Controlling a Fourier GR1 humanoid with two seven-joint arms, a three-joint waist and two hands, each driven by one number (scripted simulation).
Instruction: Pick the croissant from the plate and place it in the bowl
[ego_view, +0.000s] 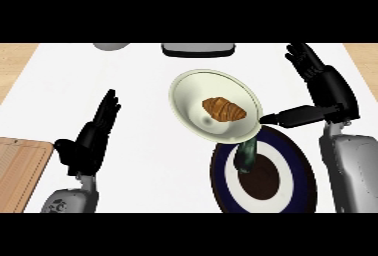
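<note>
**One croissant, lying in the pale dish**

Nearest, a wooden board (22, 172) shows at the left edge of the white worktop (140, 125). Two hands come in from the lower edge. The left hand (92, 135) rests on the left side, fingers straight and held close together, pointing away from the robot, holding nothing. At lower right sits one dark blue plate (295, 165) with a white ring and a brown centre; a dark green upright object (247, 155) stands on its left part, and what it is cannot be told.

Just beyond, overlapping the plate's far-left rim, is one pale cream bowl (188, 90), tilted toward the view. The single croissant (223, 109) lies inside it, a little right of centre, touching neither hand. Its long axis runs diagonally, from upper left to lower right, with the lower-right tip pointing toward the right hand.

The right hand (325, 87) hangs at the right, fingers straight and slightly spread, pointing away, while its thumb (291, 117) sticks out leftward, its tip just beside the bowl's right rim. It grips nothing.

Farthest, at the worktop's back edge, are one grey rounded object (111, 46) and one dark-rimmed tray (199, 49), both cut off.
</note>
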